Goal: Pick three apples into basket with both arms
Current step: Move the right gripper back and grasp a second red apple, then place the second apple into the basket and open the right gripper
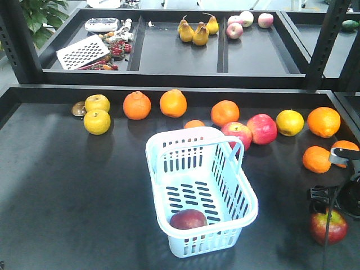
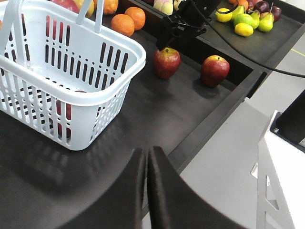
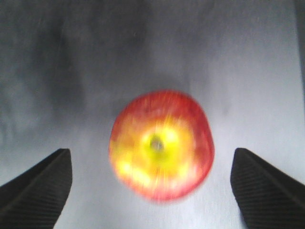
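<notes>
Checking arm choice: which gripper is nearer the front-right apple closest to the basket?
Right. The right gripper hangs open directly above the apple; the left gripper, shut, sits away near the basket.

The basket (image 1: 208, 239) is showing pale blue-white, its walls striped with rows of dark slots. Inside it an apple (image 1: 188, 218) is looking deep maroon. A second apple (image 1: 328, 226), out on the table, is showing red with a yellowish-green patch; seen from above it is glowing yellow round a greenish stem pit and streaking out to red. The fingers (image 3: 35, 193) of the right gripper (image 3: 150, 152) are showing black with a fine woven grain. Oranges (image 1: 137, 105) are shining bright orange against the matt black table (image 1: 67, 185).
</notes>
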Robot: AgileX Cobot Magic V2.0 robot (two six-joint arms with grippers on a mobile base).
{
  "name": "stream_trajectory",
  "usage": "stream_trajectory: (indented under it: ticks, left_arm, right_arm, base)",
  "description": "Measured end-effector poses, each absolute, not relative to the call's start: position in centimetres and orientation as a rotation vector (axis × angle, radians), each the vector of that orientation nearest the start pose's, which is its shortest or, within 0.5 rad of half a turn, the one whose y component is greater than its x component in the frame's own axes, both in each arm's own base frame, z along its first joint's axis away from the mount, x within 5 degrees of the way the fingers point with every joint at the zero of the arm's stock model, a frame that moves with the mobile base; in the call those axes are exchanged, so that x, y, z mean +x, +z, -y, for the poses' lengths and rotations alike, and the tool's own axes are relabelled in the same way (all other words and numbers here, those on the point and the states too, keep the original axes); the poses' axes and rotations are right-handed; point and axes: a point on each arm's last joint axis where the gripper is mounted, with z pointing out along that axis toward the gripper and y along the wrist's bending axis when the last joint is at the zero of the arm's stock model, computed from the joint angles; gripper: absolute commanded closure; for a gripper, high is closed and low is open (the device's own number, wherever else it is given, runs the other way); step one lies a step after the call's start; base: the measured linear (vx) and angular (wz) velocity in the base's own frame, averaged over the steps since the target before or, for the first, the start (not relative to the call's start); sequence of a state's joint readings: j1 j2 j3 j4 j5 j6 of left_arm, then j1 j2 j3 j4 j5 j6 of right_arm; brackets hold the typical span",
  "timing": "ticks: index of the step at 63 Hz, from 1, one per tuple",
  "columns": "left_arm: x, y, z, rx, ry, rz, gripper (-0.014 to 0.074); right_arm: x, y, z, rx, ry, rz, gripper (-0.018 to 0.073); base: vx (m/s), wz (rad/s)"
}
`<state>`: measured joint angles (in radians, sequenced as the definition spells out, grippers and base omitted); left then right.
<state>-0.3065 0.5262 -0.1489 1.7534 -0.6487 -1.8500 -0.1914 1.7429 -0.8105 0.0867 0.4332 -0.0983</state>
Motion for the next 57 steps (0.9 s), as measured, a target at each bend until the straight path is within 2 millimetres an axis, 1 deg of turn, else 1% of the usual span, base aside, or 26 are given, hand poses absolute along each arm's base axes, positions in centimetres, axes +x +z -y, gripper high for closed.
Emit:
stream_trajectory:
  ticks: [29, 37, 41, 46, 50, 57]
  left_arm:
    - [6.8, 21.7, 7.8, 0.664, -0.863, -1.898, 0.0604]
    - [6.8, 21.7, 7.8, 0.664, -0.863, -1.898, 0.0604]
    - [6.8, 21.7, 7.8, 0.664, -0.863, -1.898, 0.0604]
    - [6.8, 21.7, 7.8, 0.664, -0.863, -1.898, 0.0604]
    - [6.8, 21.7, 7.8, 0.664, -0.863, -1.898, 0.0604]
    - [6.8, 21.7, 7.8, 0.664, -0.863, -1.898, 0.0603]
  right_arm:
    - [29.7, 9.7, 5.5, 0.240, 0.004, -2.891, -0.0044]
    - [29.6, 8.9, 5.5, 0.233, 0.006, -2.913, -0.0006]
    - [29.6, 8.9, 5.5, 0.231, 0.006, -2.915, 0.0044]
    - [29.6, 8.9, 5.5, 0.229, 0.005, -2.913, 0.0136]
    - [29.6, 9.2, 5.5, 0.227, 0.005, -2.907, 0.0233]
    - [29.6, 10.5, 5.5, 0.221, 0.002, -2.879, 0.0407]
  base:
    - [0.00, 0.00]
    - [0.00, 0.00]
    - [0.00, 0.00]
    - [0.00, 0.00]
    - [0.00, 0.00]
    - [0.00, 0.00]
